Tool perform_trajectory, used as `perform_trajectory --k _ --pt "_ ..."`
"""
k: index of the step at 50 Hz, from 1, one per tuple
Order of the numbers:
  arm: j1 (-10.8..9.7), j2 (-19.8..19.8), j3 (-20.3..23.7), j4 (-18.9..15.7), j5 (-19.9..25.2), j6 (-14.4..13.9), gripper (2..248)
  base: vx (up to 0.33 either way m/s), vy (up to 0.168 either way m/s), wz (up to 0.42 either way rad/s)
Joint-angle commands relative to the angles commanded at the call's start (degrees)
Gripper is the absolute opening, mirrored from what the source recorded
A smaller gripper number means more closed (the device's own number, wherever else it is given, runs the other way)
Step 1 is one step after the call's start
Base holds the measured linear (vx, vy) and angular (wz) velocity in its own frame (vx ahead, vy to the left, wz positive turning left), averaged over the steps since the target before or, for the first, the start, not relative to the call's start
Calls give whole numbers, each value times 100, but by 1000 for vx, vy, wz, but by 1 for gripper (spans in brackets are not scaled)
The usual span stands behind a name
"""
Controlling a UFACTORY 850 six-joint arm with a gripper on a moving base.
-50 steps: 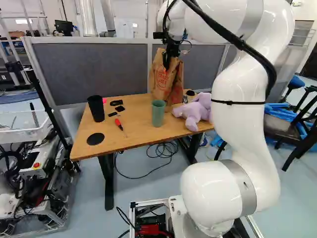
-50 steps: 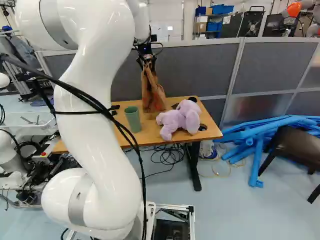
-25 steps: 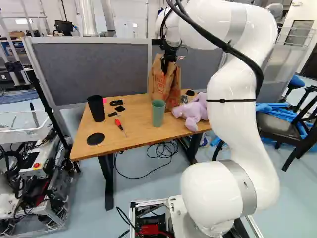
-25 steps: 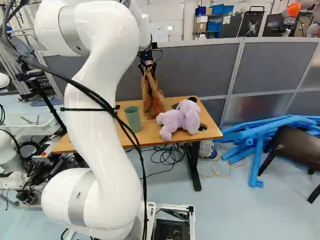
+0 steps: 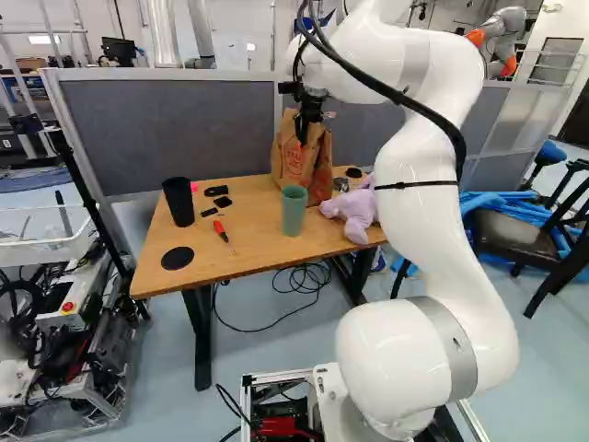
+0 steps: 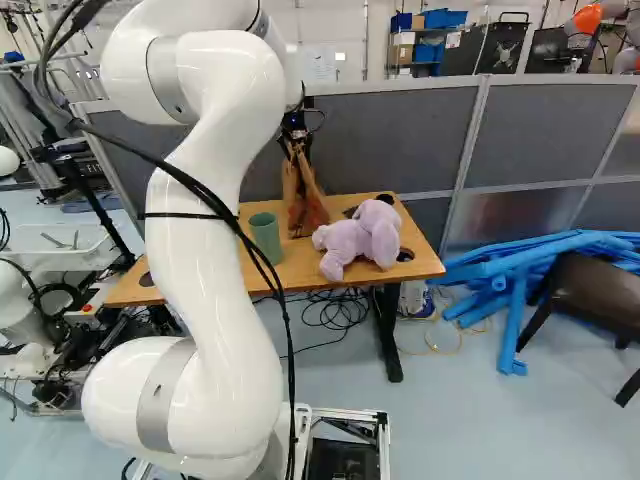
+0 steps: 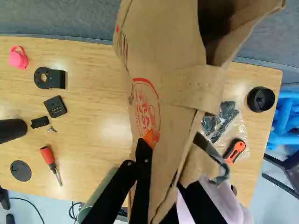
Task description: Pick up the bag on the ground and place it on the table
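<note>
The tool (image 5: 303,134) has the paper bag (image 5: 293,164) pinched near its top, over the worktop (image 5: 253,241), beyond the green cup (image 5: 294,212), left of the purple plush toy (image 6: 362,238).

Paper bag (image 7: 163,51) partly beyond the wrist view's edge, its inside apparently in deep shadow.

Seeing grey partition panels (image 6: 400,140) before a white wall (image 6: 348,30); looking across a pale blue floor (image 6: 480,430) to a dark chair (image 6: 595,290) beside blue tubes (image 6: 515,320); spotting shelves (image 6: 425,31) beyond the panels.
</note>
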Motion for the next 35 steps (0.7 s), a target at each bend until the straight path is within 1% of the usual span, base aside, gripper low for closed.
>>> perform_trajectory --k 6,7,11,12,16,17,22,23,27,28,32,33,35 --pt "1 -8 -7 0 0 0 21 0 0 0" --pt "1 -9 -7 0 0 0 44 0 0 0" --pt "1 -9 -7 0 0 0 44 0 0 0" --pt "1 -9 -7 0 0 0 78 0 0 0" --pt "1 -9 -7 0 0 0 78 0 0 0" --pt "1 -9 -7 0 0 0 113 0 0 0" --pt "1 -9 -7 0 0 0 113 0 0 0" --pt "1 -9 -7 0 0 0 149 0 0 0" --pt "1 -9 -7 0 0 0 149 0 0 0" --pt "1 -9 -7 0 0 0 185 0 0 0" --pt "1 -9 -7 0 0 0 185 0 0 0" --pt "1 -9 -7 0 0 0 221 0 0 0" --pt "1 -7 -7 0 0 0 221 0 0 0"
